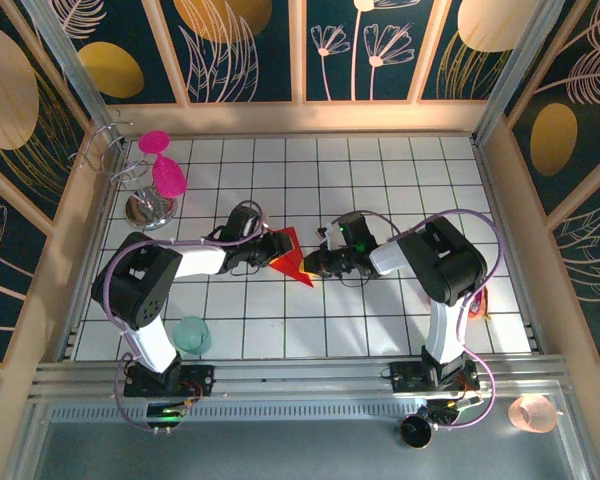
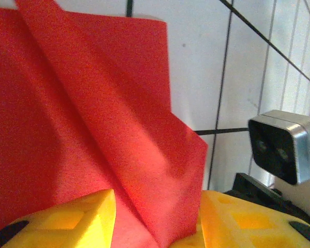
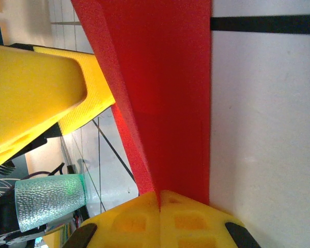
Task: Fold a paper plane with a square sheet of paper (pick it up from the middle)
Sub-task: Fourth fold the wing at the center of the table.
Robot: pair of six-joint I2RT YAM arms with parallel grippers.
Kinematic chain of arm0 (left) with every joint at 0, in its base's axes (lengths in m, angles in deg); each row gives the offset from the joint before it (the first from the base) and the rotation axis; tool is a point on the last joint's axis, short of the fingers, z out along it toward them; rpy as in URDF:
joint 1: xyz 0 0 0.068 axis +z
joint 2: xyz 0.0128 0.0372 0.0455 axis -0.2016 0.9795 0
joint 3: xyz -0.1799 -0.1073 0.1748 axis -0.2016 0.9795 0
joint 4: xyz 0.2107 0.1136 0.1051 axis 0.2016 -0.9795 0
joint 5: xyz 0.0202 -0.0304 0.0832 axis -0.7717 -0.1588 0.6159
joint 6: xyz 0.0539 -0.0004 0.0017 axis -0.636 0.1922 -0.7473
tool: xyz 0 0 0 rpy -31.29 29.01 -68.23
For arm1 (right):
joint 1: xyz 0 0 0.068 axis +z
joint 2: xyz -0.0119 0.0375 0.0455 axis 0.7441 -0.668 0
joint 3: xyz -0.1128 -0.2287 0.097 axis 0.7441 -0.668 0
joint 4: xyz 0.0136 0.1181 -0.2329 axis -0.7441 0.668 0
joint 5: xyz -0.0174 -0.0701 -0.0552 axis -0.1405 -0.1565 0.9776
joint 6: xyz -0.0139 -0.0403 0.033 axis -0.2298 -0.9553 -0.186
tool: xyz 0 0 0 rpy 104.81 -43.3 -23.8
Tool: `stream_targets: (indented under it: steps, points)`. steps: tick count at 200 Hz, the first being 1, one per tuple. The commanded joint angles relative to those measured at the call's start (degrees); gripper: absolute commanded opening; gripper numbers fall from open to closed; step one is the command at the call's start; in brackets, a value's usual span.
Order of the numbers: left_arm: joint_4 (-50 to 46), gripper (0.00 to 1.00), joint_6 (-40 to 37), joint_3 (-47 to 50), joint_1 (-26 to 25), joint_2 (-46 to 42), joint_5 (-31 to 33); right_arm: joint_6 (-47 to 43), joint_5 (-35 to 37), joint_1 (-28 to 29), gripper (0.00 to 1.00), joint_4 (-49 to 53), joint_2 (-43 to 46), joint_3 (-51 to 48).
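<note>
Your red sheet of paper (image 1: pixel 291 254) lies partly folded near the middle of the tiled desk (image 1: pixel 380 170), between the two arms. Your right pincer (image 3: pixel 159 199) is clamped tight on its edge, the yellow fingers meeting with the paper coming out from between them. Your left pincer (image 2: pixel 156 206) stands half open, one finger on either side of a raised fold that runs up between them, on the sheet's opposite side.

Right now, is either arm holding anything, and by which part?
The right gripper pinches the red paper at a creased edge; the left gripper straddles another fold, open.
</note>
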Motion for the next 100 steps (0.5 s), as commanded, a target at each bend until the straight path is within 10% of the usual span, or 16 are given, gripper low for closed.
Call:
stream_targets:
  steps: [1,100]
  points:
    - [-5.7,0.47,-2.3,-1.8,-0.5,0.3,3.2,-0.2,-0.2,-0.2,0.06,0.6,-1.2,-0.1]
    - [-16.0,0.54,-2.6,-6.3,-1.4,4.5,10.1,-0.4,0.5,-0.3,0.10,0.8,-1.6,-0.4]
